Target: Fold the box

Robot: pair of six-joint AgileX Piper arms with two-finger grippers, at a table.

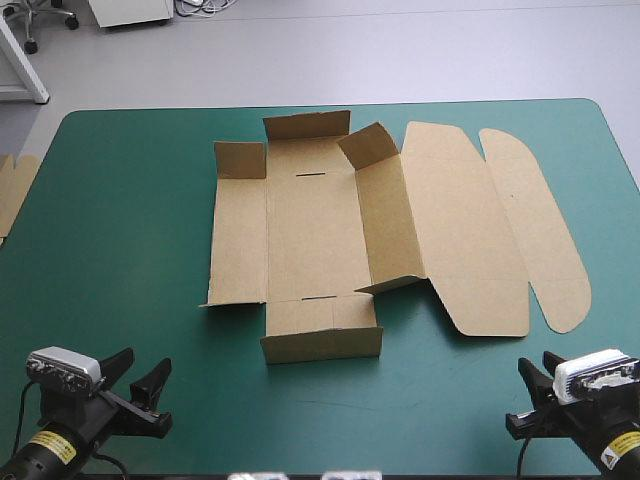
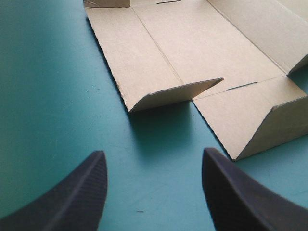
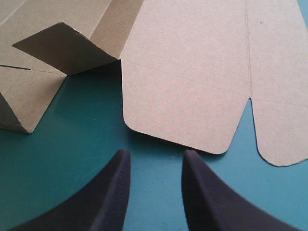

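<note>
High view: the teal-green tabletop (image 1: 120,250) fills most of the scene. The box (image 1: 315,235) lies around its middle, somewhat toward the far edge, as a cut sheet of plain brown board with some parts raised. Its base panel runs from far to near, with a short end wall standing at each end. The side panel toward the table's left lies flat with a small flap raised at each end, and the side panel toward the right leans up with a flap turned inward at each end. To the right of that, the lid panel slopes down toward the cover, with a long rounded flap lying flat beside it. An edge of more brown board (image 1: 12,190) shows at the table's left edge. The left end effector (image 1: 148,358) hangs by the near left corner, its 2 black fingers spread wide and gripping nothing, with the box's near left flap ahead of it across bare cover. The right end effector (image 1: 534,360) sits by the near right corner, its fingers parted by a narrower gap and also empty, with the lid's rounded near edge just ahead. A yellow label (image 1: 48,447) sits behind the left end effector and a second yellow label (image 1: 622,447) behind the right; their writing is too small to read. A thin slot (image 1: 311,175) is cut near the base's far end and another slot (image 1: 318,297) near its near end.
</note>
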